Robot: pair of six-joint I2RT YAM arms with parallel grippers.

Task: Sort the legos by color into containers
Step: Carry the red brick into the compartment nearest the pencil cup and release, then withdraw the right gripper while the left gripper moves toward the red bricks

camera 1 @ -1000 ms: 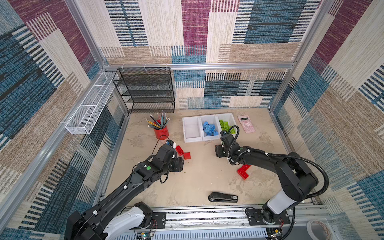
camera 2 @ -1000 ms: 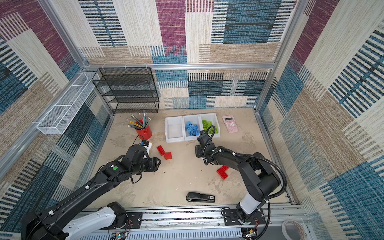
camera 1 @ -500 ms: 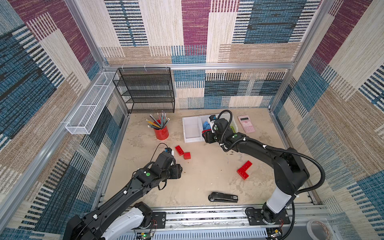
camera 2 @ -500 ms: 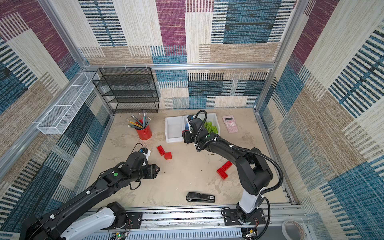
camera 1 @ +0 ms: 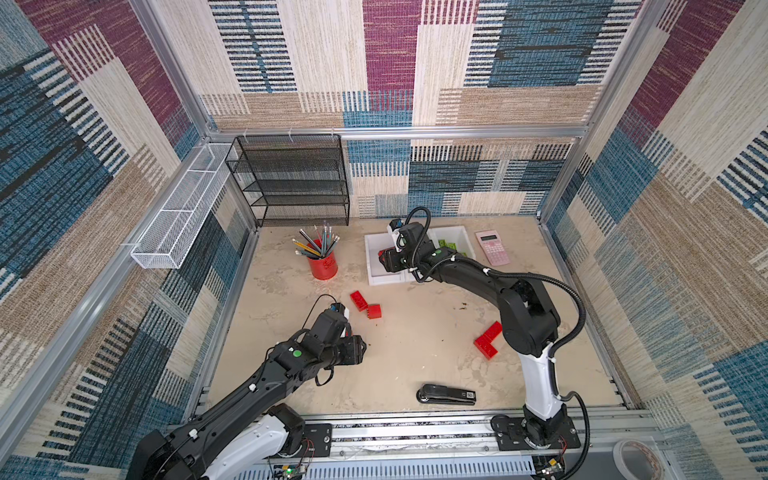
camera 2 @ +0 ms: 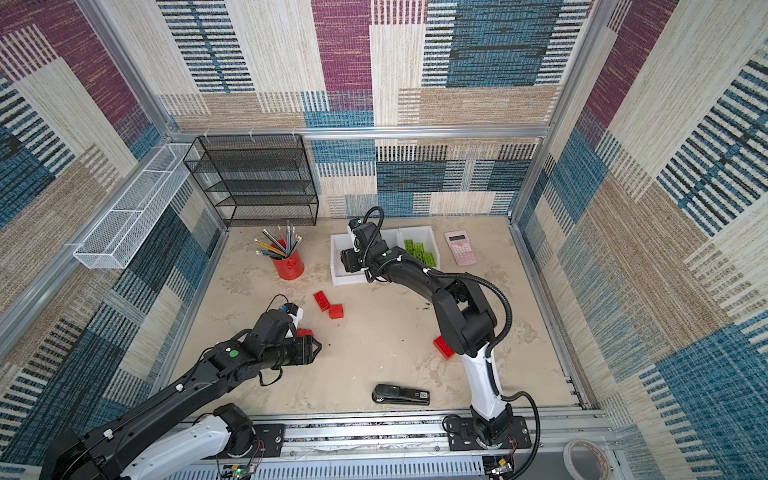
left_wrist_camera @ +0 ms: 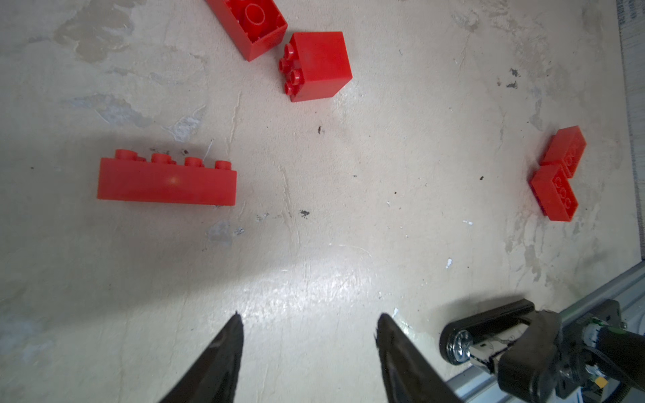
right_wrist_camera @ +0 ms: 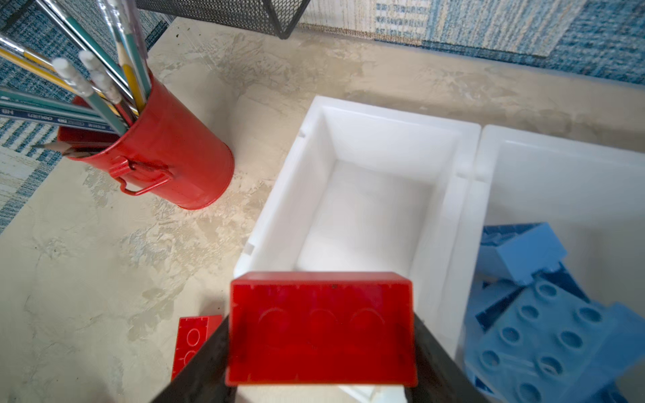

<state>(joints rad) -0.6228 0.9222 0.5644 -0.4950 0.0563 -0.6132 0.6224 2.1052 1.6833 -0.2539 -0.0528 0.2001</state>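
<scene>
— Red only, left to sort? Looks that way from above.

— Agreed. Starting near the left edge of the tabletop (camera 1: pixel 415 353): finding the left gripper (left_wrist_camera: pixel 309 317) spread wide and empty, hovering, with a long red brick (left_wrist_camera: pixel 167 181) lying close ahead of its fingertips.

— And further along?

— Toward the middle, spotting an upturned red brick (left_wrist_camera: pixel 251 24), hollow side showing, just beside a square red brick (left_wrist_camera: pixel 316 66) tipped onto its side. Then, by the back edge, seeing the right gripper (right_wrist_camera: pixel 321 349) pinching a held red brick (right_wrist_camera: pixel 321 328) between both fingers, above the near part of the left bin (right_wrist_camera: pixel 384 118), otherwise empty.

— Not yet dropped, then?

— No. Clamped firmly, underside toward the wrist camera. Probably ready for release into that bin.

— Other bins?

— Apparently finished: blue bricks (right_wrist_camera: pixel 544 314) heaped in the middle bin (right_wrist_camera: pixel 558 146), lime green bricks (camera 2: pixel 419 251) in the right bin (camera 2: pixel 428 230). Seeing no blue or green loose anywhere.

— Remaining?

— Counting five reds on the tabletop, including an L-shaped pair of red bricks (camera 1: pixel 488 338) toward the right edge, plus the one in the grip. Well past halfway, at a guess.
</scene>
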